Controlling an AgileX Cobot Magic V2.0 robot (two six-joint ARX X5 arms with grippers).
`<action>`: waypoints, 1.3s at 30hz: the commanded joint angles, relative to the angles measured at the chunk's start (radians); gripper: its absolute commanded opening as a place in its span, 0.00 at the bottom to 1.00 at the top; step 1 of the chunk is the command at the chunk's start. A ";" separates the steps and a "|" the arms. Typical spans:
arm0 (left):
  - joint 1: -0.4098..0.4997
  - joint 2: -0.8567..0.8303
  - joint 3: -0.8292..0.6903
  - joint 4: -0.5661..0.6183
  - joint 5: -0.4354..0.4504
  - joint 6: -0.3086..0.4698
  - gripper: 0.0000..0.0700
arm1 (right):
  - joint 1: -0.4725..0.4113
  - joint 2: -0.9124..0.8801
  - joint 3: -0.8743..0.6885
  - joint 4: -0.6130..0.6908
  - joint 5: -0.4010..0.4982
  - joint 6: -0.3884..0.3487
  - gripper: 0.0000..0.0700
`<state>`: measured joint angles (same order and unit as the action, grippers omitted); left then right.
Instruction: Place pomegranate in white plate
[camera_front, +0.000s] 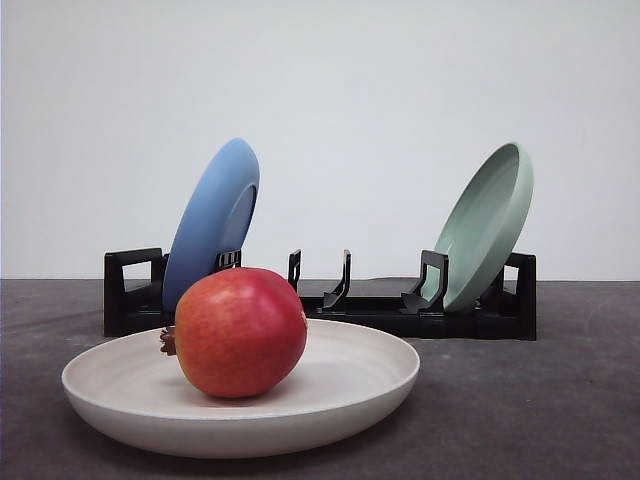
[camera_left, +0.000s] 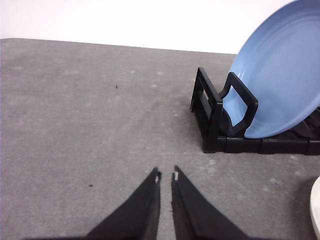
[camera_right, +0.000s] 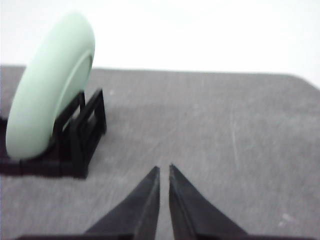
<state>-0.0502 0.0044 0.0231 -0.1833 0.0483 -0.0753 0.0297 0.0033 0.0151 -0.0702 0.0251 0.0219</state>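
Note:
The pomegranate (camera_front: 240, 331) lies on its side inside the white plate (camera_front: 370, 385), crown pointing left, at the front of the table. A sliver of that plate's rim (camera_left: 316, 207) shows in the left wrist view. My left gripper (camera_left: 166, 176) hovers over bare grey table, its black fingers nearly touching with nothing between them, off to the side of the rack's blue-plate end. My right gripper (camera_right: 164, 169) is likewise shut and empty above the table, beside the rack's green-plate end.
A black dish rack (camera_front: 330, 300) stands behind the white plate, holding a blue plate (camera_front: 215, 220) at its left end and a pale green plate (camera_front: 487, 225) at its right. Grey tabletop stretches around both grippers.

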 joint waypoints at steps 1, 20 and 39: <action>-0.001 0.000 -0.011 -0.002 -0.002 -0.008 0.03 | -0.012 0.000 -0.004 0.018 0.002 -0.010 0.04; -0.001 0.000 -0.011 -0.002 -0.002 -0.008 0.03 | -0.034 0.000 -0.004 0.019 0.002 -0.003 0.04; -0.001 0.000 -0.011 -0.002 -0.002 -0.008 0.03 | -0.034 0.000 -0.004 0.019 0.002 -0.003 0.04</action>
<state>-0.0502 0.0044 0.0231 -0.1833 0.0483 -0.0753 -0.0055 0.0025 0.0151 -0.0616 0.0265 0.0223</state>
